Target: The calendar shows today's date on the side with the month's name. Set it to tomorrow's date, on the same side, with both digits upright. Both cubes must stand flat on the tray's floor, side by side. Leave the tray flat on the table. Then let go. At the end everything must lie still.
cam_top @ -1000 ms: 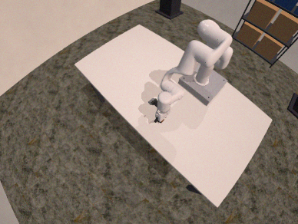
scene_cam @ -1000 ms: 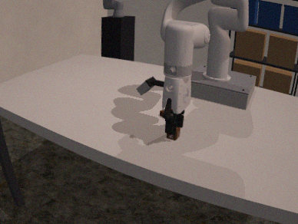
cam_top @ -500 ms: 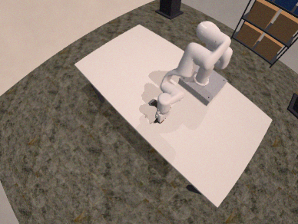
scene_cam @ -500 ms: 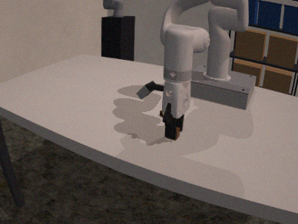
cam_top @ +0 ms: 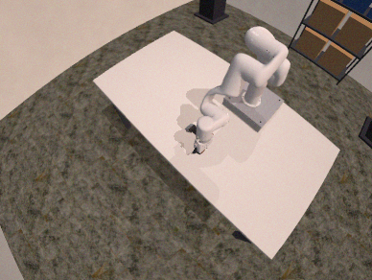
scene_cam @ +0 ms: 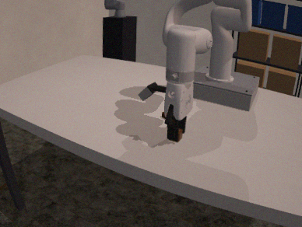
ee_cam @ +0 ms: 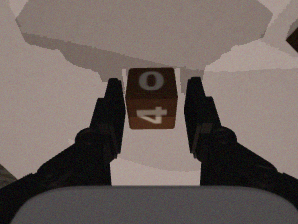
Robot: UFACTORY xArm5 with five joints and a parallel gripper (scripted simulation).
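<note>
A brown wooden cube [ee_cam: 151, 98] [scene_cam: 179, 134] stands on the white table [cam_top: 144, 81] [scene_cam: 70, 89]. In the wrist view it shows a 4 lying sideways on top and a white 0 on the face toward the camera. My gripper [ee_cam: 154, 94] [scene_cam: 175, 132] [cam_top: 197, 150] is lowered around this cube and points straight down. Its dark fingers stand on either side of the cube with a small gap on each side, so it is open and not clamping. A second brown piece [ee_cam: 293, 37] [scene_cam: 163, 113] peeks in just behind the gripper. The tray is hidden from view.
The arm's grey base plate [cam_top: 261, 112] [scene_cam: 233, 91] sits on the table behind the gripper. The table's front edge [scene_cam: 117, 165] is close to the gripper. Shelves with boxes [cam_top: 336, 38] and a dark pedestal [scene_cam: 119, 36] stand off the table.
</note>
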